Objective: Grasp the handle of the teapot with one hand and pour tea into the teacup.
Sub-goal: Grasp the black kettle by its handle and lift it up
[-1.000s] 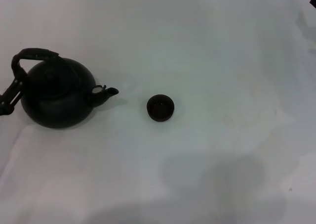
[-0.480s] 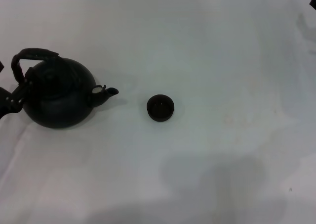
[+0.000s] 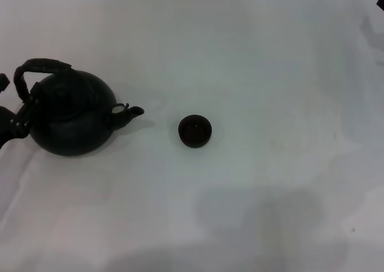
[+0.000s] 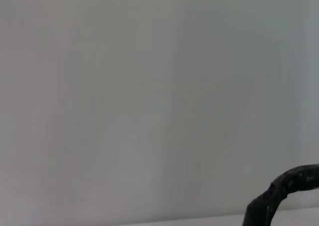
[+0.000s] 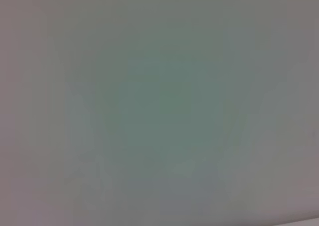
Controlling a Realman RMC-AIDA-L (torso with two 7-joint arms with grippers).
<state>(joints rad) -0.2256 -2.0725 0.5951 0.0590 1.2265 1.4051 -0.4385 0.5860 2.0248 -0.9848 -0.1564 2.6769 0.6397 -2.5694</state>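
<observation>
Left gripper [image 3: 9,113] (seemingly open) beside teapot [image 3: 72,117]

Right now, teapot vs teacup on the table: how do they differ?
Size: the teapot is far bigger than the teacup.
Shape: the teapot is bulbous, with a lid, a spout and an arched handle; the teacup is a plain, open, round cup with no handle.
Place: the teapot sits at the table's left, spout toward the teacup near centre.
Both are dark, upright and apart.

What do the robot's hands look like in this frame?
Little shows. The left hand is a black, angular piece with small pale specks, cut off by the head view's left edge beside the teapot. The right hand is only a dark sliver at the top right corner.
</observation>
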